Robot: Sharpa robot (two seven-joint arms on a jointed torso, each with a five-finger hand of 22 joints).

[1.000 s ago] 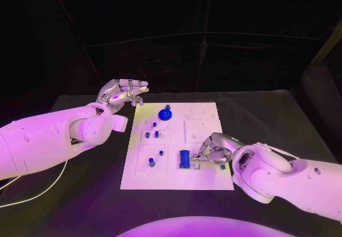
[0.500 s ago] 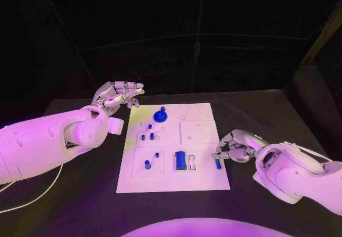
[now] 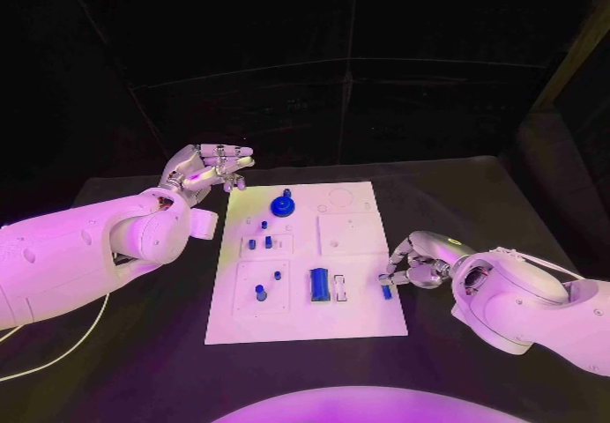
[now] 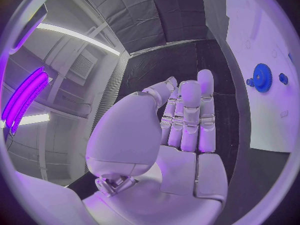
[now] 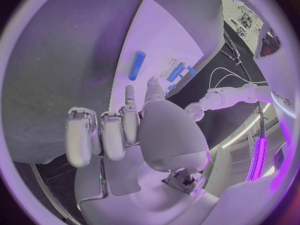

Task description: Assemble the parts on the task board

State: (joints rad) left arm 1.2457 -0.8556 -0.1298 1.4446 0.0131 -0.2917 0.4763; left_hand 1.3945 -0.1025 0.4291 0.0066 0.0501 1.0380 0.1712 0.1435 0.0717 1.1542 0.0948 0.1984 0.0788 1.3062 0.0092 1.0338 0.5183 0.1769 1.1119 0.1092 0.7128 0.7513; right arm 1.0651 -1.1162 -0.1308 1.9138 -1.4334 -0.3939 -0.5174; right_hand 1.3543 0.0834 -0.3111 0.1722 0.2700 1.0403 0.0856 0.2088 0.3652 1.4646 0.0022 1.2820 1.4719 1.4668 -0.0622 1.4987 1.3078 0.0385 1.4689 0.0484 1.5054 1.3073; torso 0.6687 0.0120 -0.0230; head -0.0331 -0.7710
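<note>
Right hand beside a small blue cylinder at the task board's edge; left hand idle beyond the far corner.

The right hand [image 3: 417,264] hangs low at the task board's [image 3: 356,317] near right edge, fingers curled in; nothing shows plainly between them, so whether it grasps anything I cannot tell. A small blue cylinder [image 3: 386,289] lies just beside its fingertips [image 5: 129,92]; past it sit a blue block [image 3: 319,283], then small pegs. To do this step well, I judge it should close squarely on the cylinder and lift without nudging neighbours. The left hand [image 3: 204,166] hovers above the bench, loosely curled, holding nothing, with the blue gear [image 3: 282,205] near it.
</note>
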